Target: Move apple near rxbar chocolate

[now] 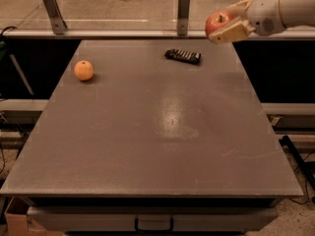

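We watched the far right corner of the table (147, 146).
Above it hung the gripper (222, 26), fingers clamped on the apple (216, 22); the dark bar (182, 56) lay near the far edge, the orange (83, 70) near the left edge.

Small orange fruit (83, 70) on the left of a grey table (147, 151), two metal posts (183, 11) behind its far edge

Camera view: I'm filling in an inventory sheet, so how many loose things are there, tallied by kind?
Fruit: 2 (the apple, held in the hand raised near the far right corner of the table; the orange fruit on the table)
Snack bars: 1 (the rxbar chocolate, on the table)
Total: 3
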Available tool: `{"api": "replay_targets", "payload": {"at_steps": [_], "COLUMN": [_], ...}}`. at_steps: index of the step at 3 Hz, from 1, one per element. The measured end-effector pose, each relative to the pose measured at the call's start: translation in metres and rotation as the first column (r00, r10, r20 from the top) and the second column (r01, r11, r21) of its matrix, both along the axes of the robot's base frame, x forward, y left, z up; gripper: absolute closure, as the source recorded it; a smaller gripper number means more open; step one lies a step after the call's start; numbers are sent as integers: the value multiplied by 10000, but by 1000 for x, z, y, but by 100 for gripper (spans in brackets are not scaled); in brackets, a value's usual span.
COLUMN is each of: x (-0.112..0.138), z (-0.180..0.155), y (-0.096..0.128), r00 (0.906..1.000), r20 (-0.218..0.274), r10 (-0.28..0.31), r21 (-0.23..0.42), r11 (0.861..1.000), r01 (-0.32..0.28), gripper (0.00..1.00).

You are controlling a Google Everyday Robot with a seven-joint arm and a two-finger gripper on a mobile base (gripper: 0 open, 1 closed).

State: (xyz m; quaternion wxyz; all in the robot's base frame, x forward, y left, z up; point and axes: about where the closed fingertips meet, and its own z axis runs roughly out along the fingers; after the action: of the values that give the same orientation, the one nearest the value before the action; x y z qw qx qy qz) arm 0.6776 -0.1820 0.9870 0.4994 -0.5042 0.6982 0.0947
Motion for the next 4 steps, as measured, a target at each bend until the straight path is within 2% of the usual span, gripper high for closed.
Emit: {"api": "replay_targets", "payload": {"at_steps": [1,2,4], "x": [45,68,78], "z": [-9,-32,-76], "y": [-7,-13,-11], "r00": [9984,9946,9791], "r20": [177,-137,-1195], "r10": [-543,-1028,-1643], "r21": [203,382,276], "r11": [9983,9939,9853], "r01": [540,1033,1687], "gripper": [100,100,100]}}
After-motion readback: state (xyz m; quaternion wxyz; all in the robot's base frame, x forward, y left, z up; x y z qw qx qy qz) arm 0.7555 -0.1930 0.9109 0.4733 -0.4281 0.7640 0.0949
